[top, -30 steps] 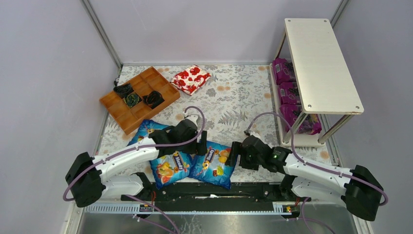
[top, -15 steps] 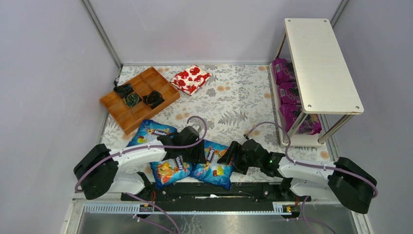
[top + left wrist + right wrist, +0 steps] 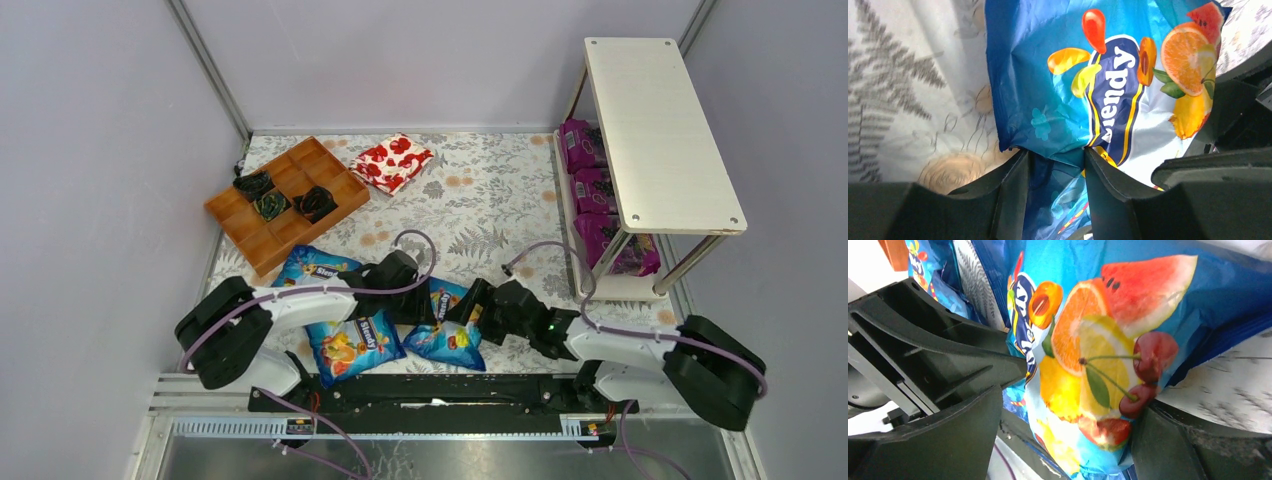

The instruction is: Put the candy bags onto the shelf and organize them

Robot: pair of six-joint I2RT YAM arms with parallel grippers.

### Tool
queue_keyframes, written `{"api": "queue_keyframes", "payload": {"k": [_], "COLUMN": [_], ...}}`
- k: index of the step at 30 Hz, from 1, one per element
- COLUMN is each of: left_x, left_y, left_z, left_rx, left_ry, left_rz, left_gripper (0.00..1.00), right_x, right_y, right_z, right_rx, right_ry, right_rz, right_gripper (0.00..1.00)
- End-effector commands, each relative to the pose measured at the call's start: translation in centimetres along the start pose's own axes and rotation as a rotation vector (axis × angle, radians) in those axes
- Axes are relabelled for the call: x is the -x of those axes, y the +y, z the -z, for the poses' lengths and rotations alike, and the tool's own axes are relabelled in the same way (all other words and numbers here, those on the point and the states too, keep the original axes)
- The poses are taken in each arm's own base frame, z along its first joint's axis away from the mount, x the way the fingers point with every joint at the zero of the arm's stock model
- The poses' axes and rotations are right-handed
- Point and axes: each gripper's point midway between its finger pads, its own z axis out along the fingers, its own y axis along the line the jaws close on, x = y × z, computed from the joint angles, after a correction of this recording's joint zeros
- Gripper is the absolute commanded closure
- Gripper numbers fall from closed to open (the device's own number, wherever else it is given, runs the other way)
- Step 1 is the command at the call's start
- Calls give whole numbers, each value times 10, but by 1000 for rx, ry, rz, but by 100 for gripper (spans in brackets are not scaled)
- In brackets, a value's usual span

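A blue candy bag (image 3: 450,325) with fruit pictures lies crumpled and tilted up between my two grippers at the near edge. My left gripper (image 3: 418,300) is part open around its folded edge (image 3: 1063,100), which sits between the fingertips (image 3: 1015,172). My right gripper (image 3: 478,303) is open, its jaws wide around the bag's other end (image 3: 1088,360); the bag touches one finger and stands apart from the other. Two more blue bags (image 3: 355,345) (image 3: 310,268) lie to the left. The pale two-tier shelf (image 3: 660,130) stands at the right, with magenta-purple bags (image 3: 592,188) on its lower board.
A brown compartment tray (image 3: 285,200) with small dark wrapped pieces sits at the back left. A red-and-white flowered packet (image 3: 392,162) lies to the right of it. The floral cloth (image 3: 480,210) covers the table. The shelf's metal legs (image 3: 690,265) stand near the right arm.
Both grippers have closed in on the middle blue bag from each side. The bag has been pushed up and crumpled, and now looks smaller and tilted.
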Motion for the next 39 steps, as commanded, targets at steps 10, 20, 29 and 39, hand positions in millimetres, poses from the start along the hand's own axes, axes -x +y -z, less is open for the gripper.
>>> {"api": "queue_keyframes", "payload": {"k": [10,20,29,39], "left_x": [86,65,71,38], "left_y": [-1,11,8,-79], "left_z": [15,35,37,88], "left_rx": [62,-38,-105,-173], "left_ry": [-228,-170,-162,-563], "left_rz": [-124,-10,5,-513], "left_gripper": [48,15,22,16], "right_x": [58,37,38,78], "right_y": [-48,-26,-19,-30], "right_z": [60,54,42,80], "right_rx": [-208,-180,-143,-227], "right_ry": [-244,-48,-75,-323], "right_rz": [111,303,175,132], "right_gripper": [0,0,0,1]}}
